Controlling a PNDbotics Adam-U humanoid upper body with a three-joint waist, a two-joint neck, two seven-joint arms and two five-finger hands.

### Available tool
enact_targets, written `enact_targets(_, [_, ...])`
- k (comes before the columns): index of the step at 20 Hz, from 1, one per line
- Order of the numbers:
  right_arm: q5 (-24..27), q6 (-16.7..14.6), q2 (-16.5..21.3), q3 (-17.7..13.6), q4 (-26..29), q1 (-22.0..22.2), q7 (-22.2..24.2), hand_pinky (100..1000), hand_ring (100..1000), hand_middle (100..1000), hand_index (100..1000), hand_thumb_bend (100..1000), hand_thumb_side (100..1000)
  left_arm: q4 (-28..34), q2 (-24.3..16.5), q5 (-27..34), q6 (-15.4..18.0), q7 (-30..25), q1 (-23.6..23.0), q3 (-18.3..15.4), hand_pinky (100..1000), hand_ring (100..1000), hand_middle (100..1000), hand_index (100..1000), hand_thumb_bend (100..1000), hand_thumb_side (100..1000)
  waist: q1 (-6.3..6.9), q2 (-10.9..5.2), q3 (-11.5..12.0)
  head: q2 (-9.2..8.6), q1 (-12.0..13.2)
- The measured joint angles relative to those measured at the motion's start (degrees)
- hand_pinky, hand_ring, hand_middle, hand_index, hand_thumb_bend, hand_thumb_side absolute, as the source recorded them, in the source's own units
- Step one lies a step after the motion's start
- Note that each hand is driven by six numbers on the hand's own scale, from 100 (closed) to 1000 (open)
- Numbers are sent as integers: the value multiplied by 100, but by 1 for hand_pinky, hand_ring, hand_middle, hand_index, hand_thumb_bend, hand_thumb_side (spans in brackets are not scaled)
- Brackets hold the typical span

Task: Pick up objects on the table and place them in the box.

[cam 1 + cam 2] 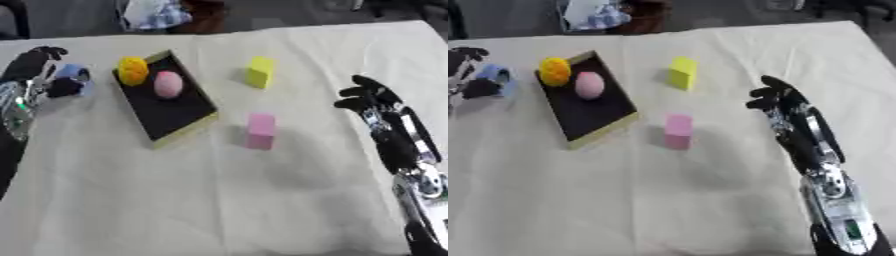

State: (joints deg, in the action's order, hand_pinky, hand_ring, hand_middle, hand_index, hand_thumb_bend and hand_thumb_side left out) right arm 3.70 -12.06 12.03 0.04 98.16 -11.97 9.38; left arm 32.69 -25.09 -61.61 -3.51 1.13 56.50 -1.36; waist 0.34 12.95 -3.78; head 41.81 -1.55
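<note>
Far left: left hand (pixel 39 70) over the cloth, fingers and thumb curled round a pale blue object (pixel 73 76). Object sits pinched between dark fingertips; its shape not clear beyond rounded and light blue. Whether it is lifted off the cloth or resting on it, cannot tell.

Just right of that hand: the box (pixel 188 129), a shallow tray with black floor and yellowish rim, lying askew on the table, its long axis running from far left to near right. Inside, at the far end, a yellow-orange ball (pixel 133 70) against the far-left corner, and a pink egg-shaped ball (pixel 168 83) just beside it, the two close or touching. Rest of the black floor bare.

Right of the box, on the cream tablecloth (pixel 219 200): a yellow block (pixel 260 72), upright, toward the far side; a pink block (pixel 260 130), upright, nearer, close to the box's near-right corner but apart from it. The two blocks well apart from each other.

Far right: right hand (pixel 785 107) above the cloth, fingers slightly bent and relaxed, pointing toward the far left. Holds nothing, touches no object. Pink block lies to its left, apart.
</note>
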Motion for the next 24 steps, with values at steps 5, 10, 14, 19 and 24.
enact_targets(5, [0, -6, 8, 1, 0, -12, 15, 850, 692, 691, 878, 100, 594, -49, 29, 21, -19, 25, 7, -15, 691, 582, 624, 835, 119, 287, 0, 14, -11, -6, 1])
enact_targets(10, [0, -7, 8, 1, 0, -13, 17, 850, 692, 691, 878, 100, 593, -11, 44, 177, 34, 27, 16, -13, 676, 535, 561, 791, 100, 237, 0, 14, -12, -6, 1])
enact_targets(14, [0, -7, 8, 0, 0, -13, 17, 850, 692, 691, 878, 100, 592, 279, 43, 345, 233, -46, 70, 142, 681, 536, 559, 790, 100, 230, 0, 14, -11, -7, 1])
enact_targets(19, [0, -7, 8, -2, 0, -14, 17, 850, 692, 691, 878, 100, 591, 990, -54, 695, 671, -371, 167, 589, 688, 541, 561, 789, 100, 225, 2, 14, 3, -10, -5])
enact_targets(24, [0, -5, 8, -3, 0, -15, 19, 850, 692, 691, 878, 100, 591, 1742, -114, 1132, 1135, -791, 161, 1113, 689, 548, 567, 786, 100, 226, 2, 12, 22, -10, -27])
